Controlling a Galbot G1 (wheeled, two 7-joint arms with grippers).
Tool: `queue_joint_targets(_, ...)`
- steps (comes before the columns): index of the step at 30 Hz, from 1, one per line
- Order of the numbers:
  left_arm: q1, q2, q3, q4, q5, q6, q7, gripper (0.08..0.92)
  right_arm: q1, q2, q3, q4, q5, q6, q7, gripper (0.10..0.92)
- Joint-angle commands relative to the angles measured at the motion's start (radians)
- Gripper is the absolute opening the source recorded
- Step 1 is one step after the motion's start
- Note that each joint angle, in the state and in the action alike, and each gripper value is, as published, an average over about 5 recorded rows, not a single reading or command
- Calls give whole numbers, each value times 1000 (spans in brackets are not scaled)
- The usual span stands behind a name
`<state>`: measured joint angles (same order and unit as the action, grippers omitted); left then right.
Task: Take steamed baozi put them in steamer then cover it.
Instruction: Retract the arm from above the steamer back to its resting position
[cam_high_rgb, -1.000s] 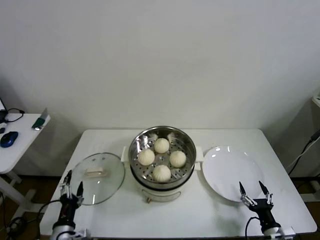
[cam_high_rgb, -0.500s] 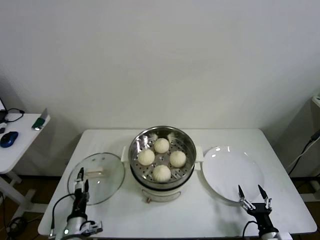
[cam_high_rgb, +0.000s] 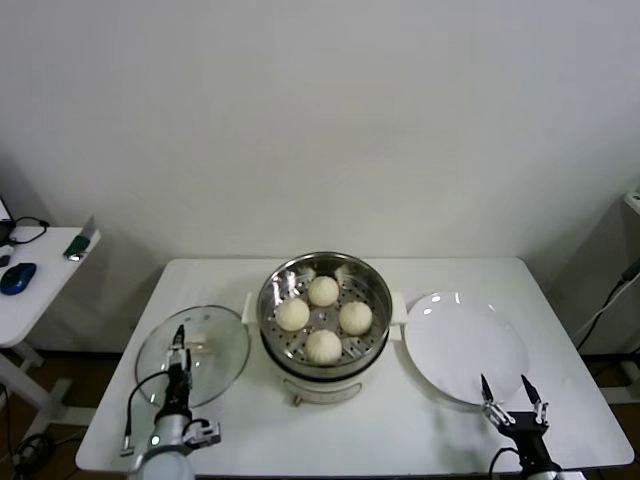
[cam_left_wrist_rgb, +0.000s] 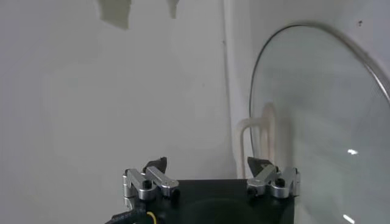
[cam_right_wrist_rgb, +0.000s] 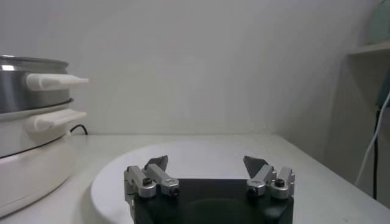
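Swung inward over the last second, left end effector (cam_high_rgb: 178, 352), from the desk's (cam_high_rgb: 250, 430) near-left edge to a spot over the near part of the cover (cam_high_rgb: 192, 355); turned too, so only a narrow edge-on profile shows from the head. Dropped a little lower at the near-right corner, right end effector (cam_high_rgb: 512, 398), otherwise parked.

All four baozi (cam_high_rgb: 322, 318) already sitting in the steamer (cam_high_rgb: 324, 312), one at the back, two in the middle, one at the front. Only the covering left, by the look of it.

Cover lying flat on the desk just left of the steamer, handle (cam_high_rgb: 192, 347) up. Glass with a metal rim: stiff, probably fairly heavy for its size, slick on the dome and breakable if dropped. No sense pinching the glass; the cream bar handle at the centre looks like the one safe hold, gripped across its narrow side. Worth lifting level and setting down gently, rim to rim.

Left end effector (cam_left_wrist_rgb: 211, 178) spread wide in the wrist view, nothing between the fingers (cam_left_wrist_rgb: 148, 176), cover rim (cam_left_wrist_rgb: 253, 115) and handle (cam_left_wrist_rgb: 251, 143) just ahead. Not touching yet, as far as can be judged.

Right end effector (cam_right_wrist_rgb: 208, 174) spread open as well, empty, hovering at the near edge of the plate (cam_high_rgb: 466, 345).
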<state>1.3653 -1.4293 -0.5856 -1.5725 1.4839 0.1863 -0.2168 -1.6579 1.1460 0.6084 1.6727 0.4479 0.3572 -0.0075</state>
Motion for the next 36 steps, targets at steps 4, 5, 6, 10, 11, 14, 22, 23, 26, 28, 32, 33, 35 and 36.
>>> queue_joint_targets(4,-119,11,9,141,13,19,1,823,-18,14,11,20,-8,3,0,823)
queue_joint_targets(5,-124,13,8,148,12,19,1,823,-19,15,13,22,-9,4,0,823)
queue_joint_targets(6,-130,16,5,155,12,19,1,823,-20,16,14,23,-10,4,0,823)
queue_joint_targets(10,-149,24,-5,190,6,14,-6,823,-22,21,18,27,-13,5,0,823)
queue_joint_targets(11,-152,26,-7,196,3,12,-10,823,-23,22,19,28,-14,5,1,823)
queue_joint_targets(14,-159,29,-10,208,-8,5,-25,822,-24,25,20,30,-17,6,1,823)
queue_joint_targets(22,-158,31,-14,217,-7,-20,-33,716,-26,34,19,26,-32,7,1,823)
queue_joint_targets(23,-157,31,-14,218,-7,-23,-33,681,-26,35,19,26,-33,8,0,823)
queue_joint_targets(26,-155,30,-14,220,-8,-32,-37,595,-26,35,19,27,-36,8,0,823)
queue_joint_targets(28,-154,30,-15,221,-8,-38,-41,543,-25,35,19,28,-37,8,1,823)
queue_joint_targets(32,-154,30,-19,222,-15,-48,-53,421,-25,37,21,30,-38,10,3,823)
queue_joint_targets(33,-154,30,-20,220,-18,-49,-56,395,-25,38,21,30,-38,10,3,823)
queue_joint_targets(35,-154,31,-23,216,-27,-54,-63,335,-25,39,22,30,-39,12,4,823)
queue_joint_targets(36,-153,33,-24,213,-32,-57,-67,309,-25,40,22,31,-40,12,4,823)
